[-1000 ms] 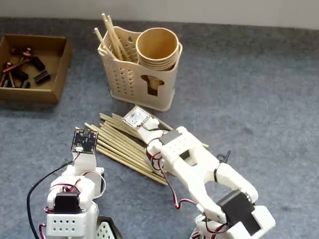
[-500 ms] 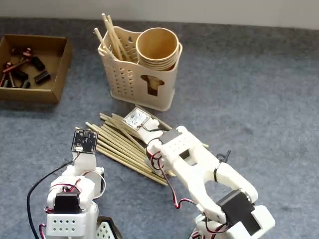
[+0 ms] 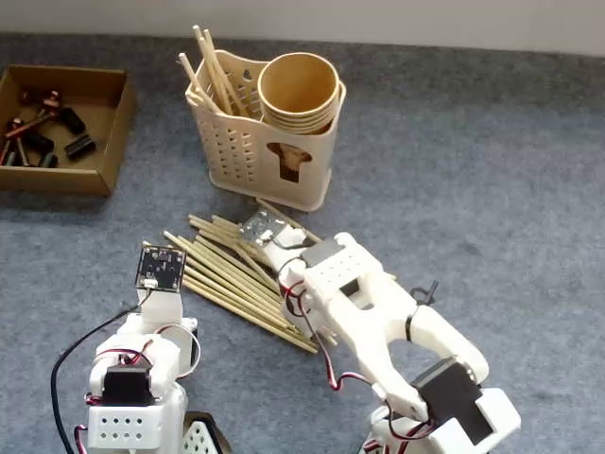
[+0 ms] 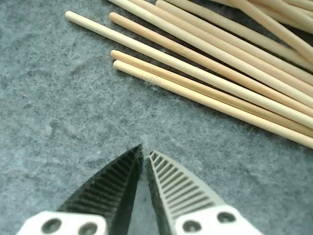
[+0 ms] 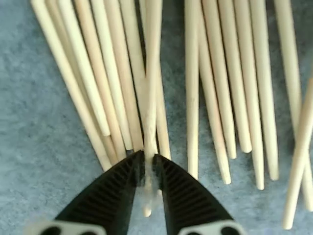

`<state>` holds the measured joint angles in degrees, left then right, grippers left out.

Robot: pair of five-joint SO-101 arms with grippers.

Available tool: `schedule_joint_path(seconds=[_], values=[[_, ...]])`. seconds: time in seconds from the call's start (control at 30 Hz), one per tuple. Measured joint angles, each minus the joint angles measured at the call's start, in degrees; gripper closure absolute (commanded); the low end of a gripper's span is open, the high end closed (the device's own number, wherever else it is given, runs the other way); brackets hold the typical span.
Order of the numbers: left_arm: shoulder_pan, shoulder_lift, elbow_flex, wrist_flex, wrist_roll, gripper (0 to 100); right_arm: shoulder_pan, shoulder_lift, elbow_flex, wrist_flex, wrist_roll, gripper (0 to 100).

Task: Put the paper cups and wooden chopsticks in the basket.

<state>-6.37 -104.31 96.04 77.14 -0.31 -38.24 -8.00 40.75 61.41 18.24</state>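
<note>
The left arm (image 3: 142, 374) sits folded low at the near left side. The left claw (image 4: 144, 155) points down, its 2 fingers closed tip to tip with nothing between them. The right arm (image 3: 378, 312) stretches forward and to the left from its base, wrist bent downward. The right claw (image 5: 148, 164) is pinched around 1 chopstick (image 5: 150, 98).

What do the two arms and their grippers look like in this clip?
Left arm and right arm: white printed plastic, black servos, red-and-black cables. The left gripper has one black and one white ribbed, pointed finger; the right gripper has two black fingers.
</note>
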Motion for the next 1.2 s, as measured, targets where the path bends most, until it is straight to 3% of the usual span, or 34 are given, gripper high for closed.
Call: schedule_joint_path(seconds=[0.67,0.83,1.2], values=[[0.0,0.0,0.0,0.0,0.0,99,2.0,-6.5,-0.3,1.6,0.2,98.5],[0.0,0.0,0.0,0.0,0.0,99,1.9,-6.6,-0.3,2.0,0.2,90.4],[0.0,0.0,0.0,0.0,0.0,99,-1.2,-6.6,-0.3,-3.0,-2.7,89.9]])
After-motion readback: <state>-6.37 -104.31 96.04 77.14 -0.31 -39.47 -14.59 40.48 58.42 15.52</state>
